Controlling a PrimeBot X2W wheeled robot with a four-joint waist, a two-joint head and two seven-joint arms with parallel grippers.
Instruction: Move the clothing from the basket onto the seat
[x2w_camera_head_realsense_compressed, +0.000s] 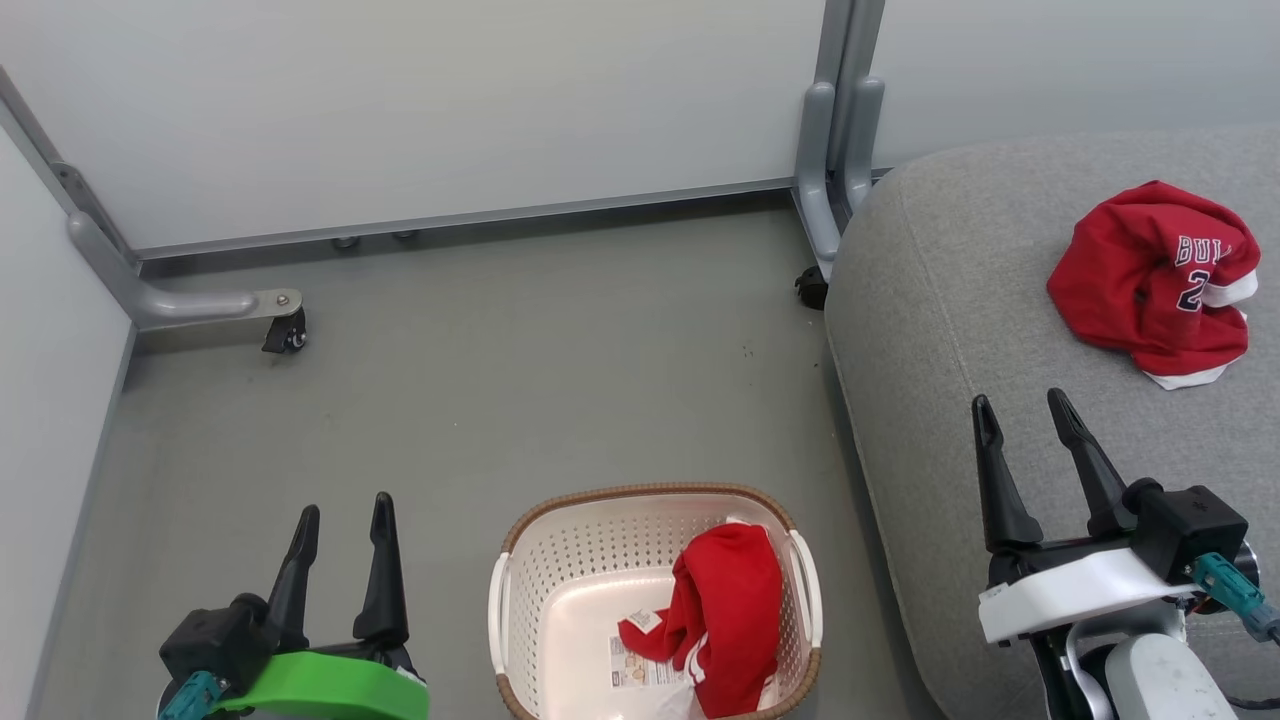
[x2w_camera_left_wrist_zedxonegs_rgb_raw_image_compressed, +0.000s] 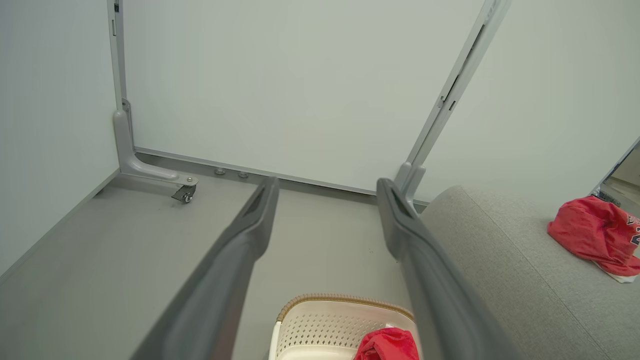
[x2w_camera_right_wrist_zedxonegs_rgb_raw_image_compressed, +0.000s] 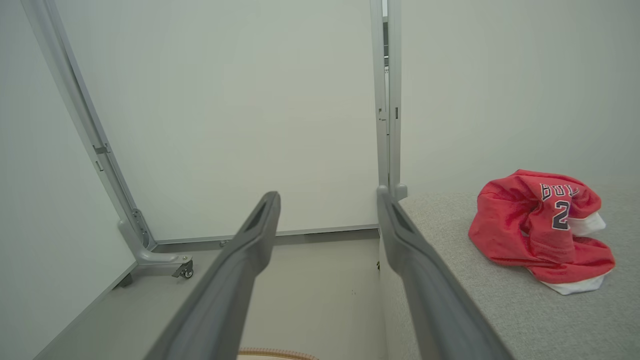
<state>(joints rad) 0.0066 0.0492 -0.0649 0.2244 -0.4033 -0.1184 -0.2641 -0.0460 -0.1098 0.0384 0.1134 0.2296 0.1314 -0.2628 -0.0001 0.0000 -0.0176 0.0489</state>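
Two grippers stand with jaws apart, both empty. At the left, the left gripper (x2w_camera_head_realsense_compressed: 346, 505) sits low over the smooth grey floor (x2w_camera_head_realsense_compressed: 500, 350), its long tapered dark fingers pointing forward. At centre, the white perforated plastic basket (x2w_camera_head_realsense_compressed: 640, 492), rimmed in brown woven-look trim, holds a crumpled red striped garment (x2w_camera_head_realsense_compressed: 730, 600) against its right wall. At the right, the coarse grey round-cornered seat (x2w_camera_head_realsense_compressed: 930, 330) carries the bunched red jersey (x2w_camera_head_realsense_compressed: 1150, 280). The right gripper (x2w_camera_head_realsense_compressed: 1021, 398) hovers over the seat, fingers forward.
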